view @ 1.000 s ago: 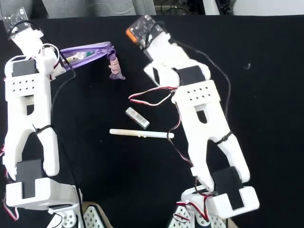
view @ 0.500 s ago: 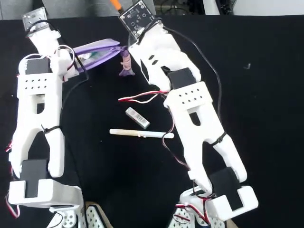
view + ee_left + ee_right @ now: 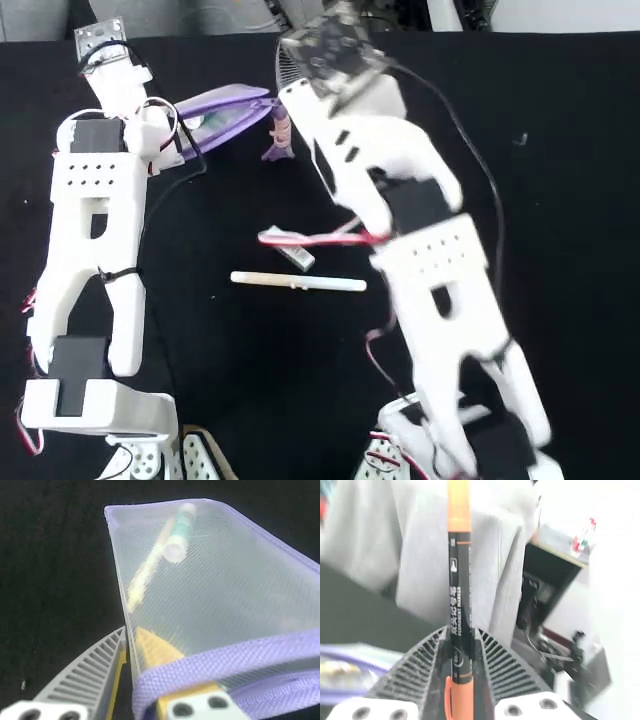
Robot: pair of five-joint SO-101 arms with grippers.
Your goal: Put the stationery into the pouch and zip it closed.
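Likely floppy, the pouch [image 3: 210,590] sits pinched endwise in the left tool [image 3: 132,647]; the right tool [image 3: 458,640] clenches a stiff marker [image 3: 458,555] nearby.

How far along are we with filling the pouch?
Done: two items, a green-banded tube and a yellowish stick, lie inside the pouch. In hand: the left pincer clamps the pouch's edge; the right pincer grips an orange-black marker. Left: the cream pen and small block on the table, then zipping.

One pouch [image 3: 225,106], one tube [image 3: 177,535], one pencil [image 3: 140,582] — one marker [image 3: 458,580], one white stick [image 3: 298,283], one small box [image 3: 299,261].
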